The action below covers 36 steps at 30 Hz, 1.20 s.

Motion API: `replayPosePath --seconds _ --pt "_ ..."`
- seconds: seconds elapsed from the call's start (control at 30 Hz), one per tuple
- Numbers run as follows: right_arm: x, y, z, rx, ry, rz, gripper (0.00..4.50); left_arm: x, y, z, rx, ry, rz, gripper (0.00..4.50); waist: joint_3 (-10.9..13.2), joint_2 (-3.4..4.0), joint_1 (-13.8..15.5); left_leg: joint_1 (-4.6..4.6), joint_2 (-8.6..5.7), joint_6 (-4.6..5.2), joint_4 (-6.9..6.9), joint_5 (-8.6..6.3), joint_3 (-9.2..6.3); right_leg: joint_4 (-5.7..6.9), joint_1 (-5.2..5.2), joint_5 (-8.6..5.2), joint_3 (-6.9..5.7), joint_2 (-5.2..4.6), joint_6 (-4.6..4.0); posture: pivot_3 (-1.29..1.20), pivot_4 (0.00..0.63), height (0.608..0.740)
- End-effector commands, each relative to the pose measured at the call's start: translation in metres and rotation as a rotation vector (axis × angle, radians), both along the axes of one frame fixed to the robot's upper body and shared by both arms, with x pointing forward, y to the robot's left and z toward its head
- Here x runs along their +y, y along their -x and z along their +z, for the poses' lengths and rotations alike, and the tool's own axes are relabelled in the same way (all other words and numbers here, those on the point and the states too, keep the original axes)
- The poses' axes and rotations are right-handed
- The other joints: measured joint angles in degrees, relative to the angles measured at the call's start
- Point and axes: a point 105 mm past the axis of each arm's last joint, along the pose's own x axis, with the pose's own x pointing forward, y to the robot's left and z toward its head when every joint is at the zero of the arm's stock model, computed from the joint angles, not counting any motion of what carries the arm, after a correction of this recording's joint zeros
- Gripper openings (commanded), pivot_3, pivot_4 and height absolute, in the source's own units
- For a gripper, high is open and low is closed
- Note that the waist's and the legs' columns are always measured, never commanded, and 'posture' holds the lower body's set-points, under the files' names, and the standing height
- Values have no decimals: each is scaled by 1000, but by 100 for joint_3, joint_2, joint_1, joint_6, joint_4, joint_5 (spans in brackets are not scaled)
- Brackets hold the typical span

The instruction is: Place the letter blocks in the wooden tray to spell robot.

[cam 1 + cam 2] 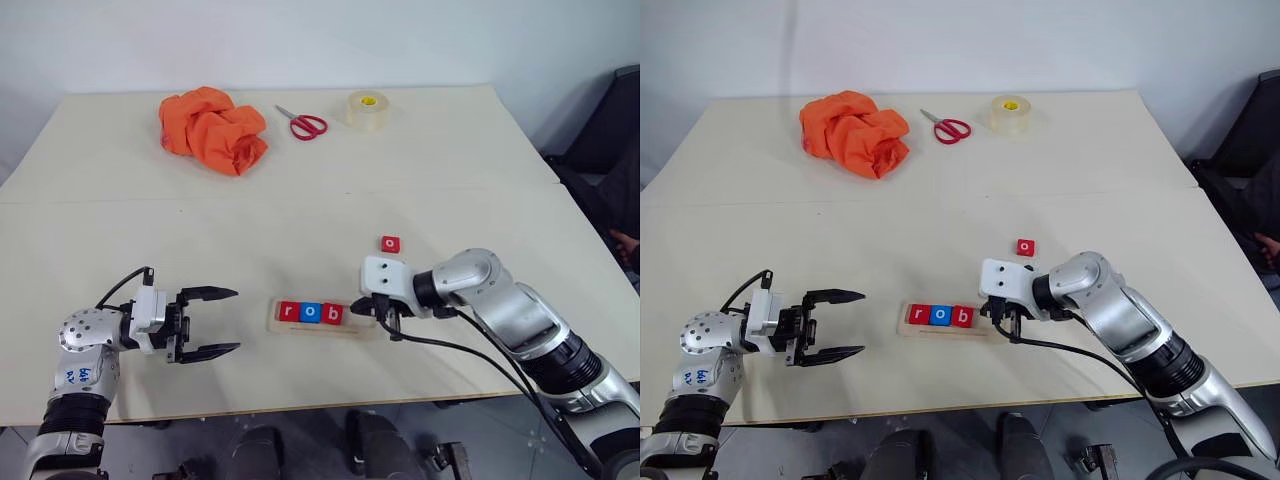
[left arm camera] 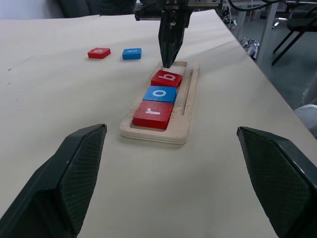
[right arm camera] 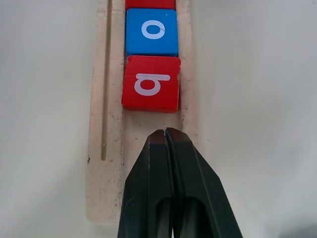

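Note:
The wooden tray (image 1: 320,329) lies near the table's front edge. In it sit three letter blocks in a row: a red r (image 1: 289,311), a blue o (image 1: 310,312) and a red b (image 1: 332,313). My right gripper (image 3: 166,133) is shut and empty, its tip just over the tray's bare right end beside the b. A loose red o block (image 1: 390,243) lies behind the tray to the right, and a blue block (image 2: 132,53) rests next to it. My left gripper (image 1: 236,320) stands open and level to the left of the tray, holding nothing.
At the back of the table lie a crumpled orange cloth (image 1: 212,130), red-handled scissors (image 1: 303,123) and a roll of tape (image 1: 367,109). A dark chair (image 1: 610,140) stands off the table's right side.

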Motion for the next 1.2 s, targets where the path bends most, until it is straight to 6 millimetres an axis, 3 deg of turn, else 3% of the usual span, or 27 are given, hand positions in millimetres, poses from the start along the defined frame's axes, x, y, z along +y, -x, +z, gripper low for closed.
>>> replayPosePath --seconds 0.03,0.37,0.7,0.93,1.03,1.13,1.2 --pt "8 6 2 -9 -18 43 40 0 8 0 -14 -15 -52 4500 0 0 2 0 0 0 0 0 0 -1 0 0 0 0 0 0 150 740" --pt "25 4 -2 -3 -42 72 40 2 10 0 -13 -17 -40 4500 0 0 4 -1 0 0 0 0 0 -1 0 0 0 0 0 0 150 740" --pt "21 -5 6 -37 -53 30 40 0 5 0 -19 -15 -36 4500 0 0 6 -1 0 0 0 0 0 -1 0 0 0 0 0 0 150 740" --pt "-1 -5 24 -66 -101 -40 40 -2 -1 0 -20 -11 -46 4500 0 -1 13 -2 0 0 1 0 0 -3 0 0 0 0 0 0 150 740" --pt "-21 -8 27 -82 -133 -138 40 -4 -4 0 -18 -7 -49 4500 -1 -1 24 -2 0 0 0 0 0 -3 1 0 -1 0 0 0 150 740" --pt "-43 -9 31 -63 -221 -279 577 -6 -5 -1 -16 0 -52 4500 -1 -1 23 -2 -1 0 1 0 0 -6 3 0 -1 0 1 0 150 740" --pt "-57 -8 34 -86 -256 -348 1220 -7 -6 -1 -14 5 -52 4500 -1 -1 23 -2 -1 0 1 0 0 -5 3 0 -1 -1 1 0 150 740"
